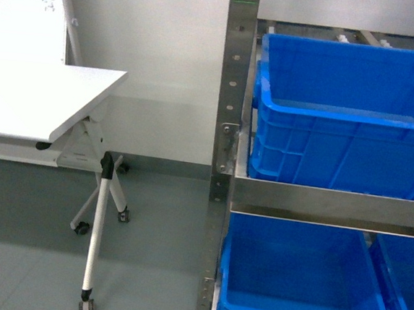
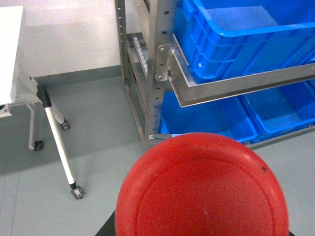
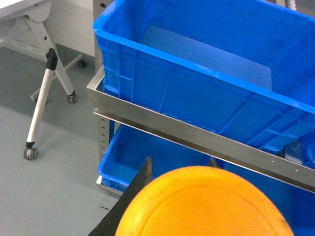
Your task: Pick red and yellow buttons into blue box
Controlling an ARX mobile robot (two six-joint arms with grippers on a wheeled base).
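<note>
Grey floor and a pale wall frame a steel rack [image 1: 227, 128] whose shelves carry blue crates; a white folding table [image 1: 38, 97] stands well apart to our left. We hold the red button [image 2: 202, 189] in the left gripper, its cap filling the bottom of the left wrist view, and the yellow button [image 3: 204, 204] in the right gripper, its cap filling the bottom of the right wrist view. Neither gripper's fingers can be seen clearly, so clamped shut on the buttons is our judgement only.

The blue box [image 1: 341, 116] on the upper shelf sits ahead, open-topped and seemingly bare inside.

We judge the main risk is releasing short of the rim, so a button drops onto the shelf rail [image 3: 197, 140] or the lower crate [image 1: 298, 279] instead. Clipping the upright post or the thick rim while reaching is another hazard. Above the box there is open room; to the left, floor is free.
</note>
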